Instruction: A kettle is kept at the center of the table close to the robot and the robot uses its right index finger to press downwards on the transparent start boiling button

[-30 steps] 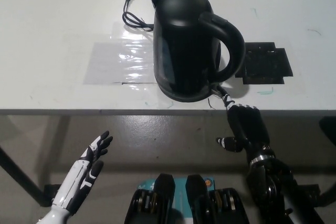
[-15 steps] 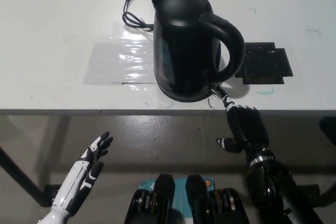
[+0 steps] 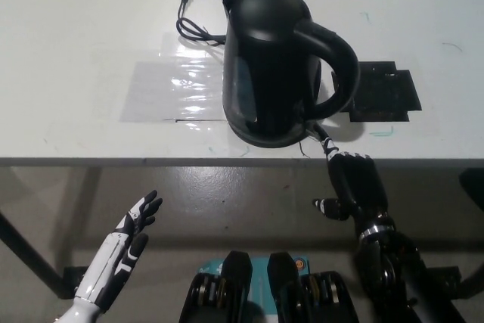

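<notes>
Kettle (image 3: 274, 66) stands just ahead of my right hand (image 3: 355, 183), near the front edge of the white surface (image 3: 76, 51), its looped handle (image 3: 340, 66) turned to the right. It is glossy black plastic, rounded at the lid, with a short spout at the far left of the top. Its start button is hard to make out: it lies somewhere at the foot of the handle, lost in black against black, and I cannot tell whether my fingertip (image 3: 327, 144) touches it. That one finger reaches forward over the surface edge to the kettle's base; the rest of my right hand looks curled in, thumb out to the left, hanging below the edge. The kettle's inside is hidden under the closed lid.

Left of the kettle, a clear shiny sheet (image 3: 174, 85) lies flat on the surface, crinkled and catching the light. A thin black cord (image 3: 193, 28) with a plug curls behind it, its near end hidden behind the kettle. Right of the handle sits a flat black rectangular plate (image 3: 389, 92), partly covered by the handle.

My white left hand (image 3: 125, 243) rests low and far left of the right one, below the surface, fingers spread and holding nothing.
</notes>
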### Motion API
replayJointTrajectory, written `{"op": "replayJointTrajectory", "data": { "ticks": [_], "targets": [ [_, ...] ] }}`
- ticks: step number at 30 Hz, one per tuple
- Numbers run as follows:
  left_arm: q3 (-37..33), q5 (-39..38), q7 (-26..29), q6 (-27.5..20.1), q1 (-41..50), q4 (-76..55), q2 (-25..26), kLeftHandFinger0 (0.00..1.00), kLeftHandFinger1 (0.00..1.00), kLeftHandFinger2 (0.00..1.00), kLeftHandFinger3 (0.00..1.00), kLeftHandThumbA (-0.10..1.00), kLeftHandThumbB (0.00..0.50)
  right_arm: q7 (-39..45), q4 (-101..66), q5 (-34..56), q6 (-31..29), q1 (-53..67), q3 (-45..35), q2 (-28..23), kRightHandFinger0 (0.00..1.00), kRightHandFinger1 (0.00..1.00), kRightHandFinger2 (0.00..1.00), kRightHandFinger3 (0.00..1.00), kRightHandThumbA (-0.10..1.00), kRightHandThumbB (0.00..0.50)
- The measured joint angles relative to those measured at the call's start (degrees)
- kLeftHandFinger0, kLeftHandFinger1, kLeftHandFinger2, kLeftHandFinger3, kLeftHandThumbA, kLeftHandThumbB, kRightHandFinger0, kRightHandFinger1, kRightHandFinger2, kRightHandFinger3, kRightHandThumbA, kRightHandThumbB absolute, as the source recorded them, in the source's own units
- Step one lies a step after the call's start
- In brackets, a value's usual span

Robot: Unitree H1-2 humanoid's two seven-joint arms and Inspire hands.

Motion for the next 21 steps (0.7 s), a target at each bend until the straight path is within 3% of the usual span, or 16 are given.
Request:
{"op": "replayJointTrajectory", "data": {
  "ticks": [14, 17, 21],
  "targets": [
    [0.01, -0.05, -0.16, -0.16, 0.0, 0.0, 0.04, 1.0, 1.0, 1.0, 1.0, 1.0, 0.42, -2.15, 4.96, 0.75, -0.66, -1.98, 0.26, 0.23, 0.0, 0.0, 0.05, 1.0, 1.0, 0.288],
    [0.02, -0.04, -0.43, -0.16, -0.01, 0.0, 0.07, 1.0, 1.0, 1.0, 1.0, 1.0, 0.425, -2.18, 5.04, 0.85, -0.66, -2.03, 0.33, 0.24, 0.0, 0.0, 0.01, 1.0, 1.0, 0.284],
    [0.06, -0.04, -0.64, -0.16, -0.05, 0.0, 0.09, 1.0, 1.0, 1.0, 1.0, 1.0, 0.428, -2.47, 5.39, 0.93, -0.72, -2.24, 0.51, 0.37, 0.0, 0.0, 0.04, 1.0, 1.0, 0.285]
  ]
}}
